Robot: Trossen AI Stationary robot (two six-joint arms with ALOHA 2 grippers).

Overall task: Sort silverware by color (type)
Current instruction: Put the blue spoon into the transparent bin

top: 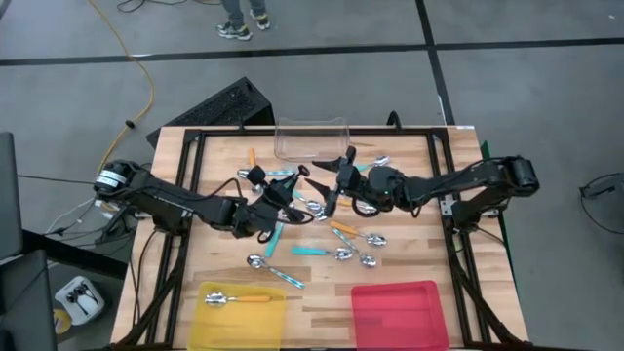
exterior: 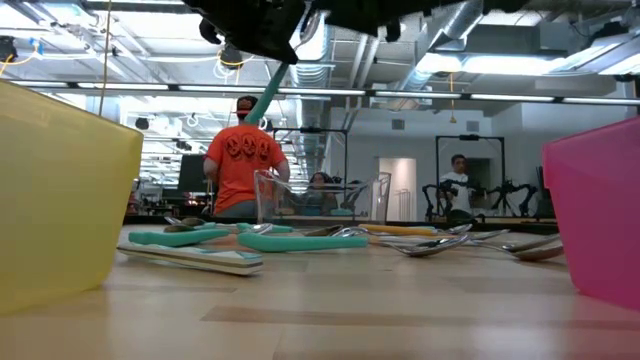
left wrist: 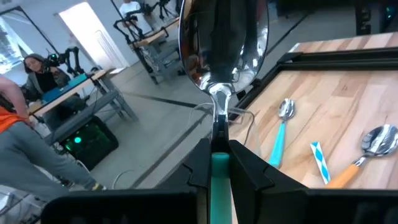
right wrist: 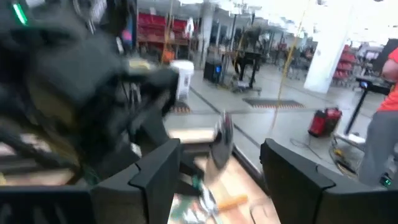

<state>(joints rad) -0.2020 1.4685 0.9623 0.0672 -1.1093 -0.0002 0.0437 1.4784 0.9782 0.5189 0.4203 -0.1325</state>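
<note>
My left gripper [top: 285, 197] hovers over the table's middle, shut on a teal-handled spoon [left wrist: 222, 50]. The spoon's shiny bowl juts out past the fingertips, and its teal handle [exterior: 266, 98] slants down under the gripper in the low view. My right gripper [top: 333, 187] faces it from the right, open. In the right wrist view the spoon's bowl [right wrist: 222, 142] shows ahead between the two spread fingers, untouched as far as I can see. Several more spoons with teal, orange and silver handles [top: 343, 252] lie flat on the wood below both grippers. My left gripper pinches the spoon's teal handle [left wrist: 219, 163] between its two fingers, right where the handle meets the metal neck. The spoon runs along the fingers with its bowl beyond the tips. It is lifted clear of the table.
A clear tub [top: 312, 138] stands at the far middle. At the near edge, a yellow tray [top: 210, 320] holds one orange-handled spoon [top: 239, 299], and a red tray [top: 395, 317] sits to its right. A person in an orange shirt [exterior: 245, 155] stands beyond the table.
</note>
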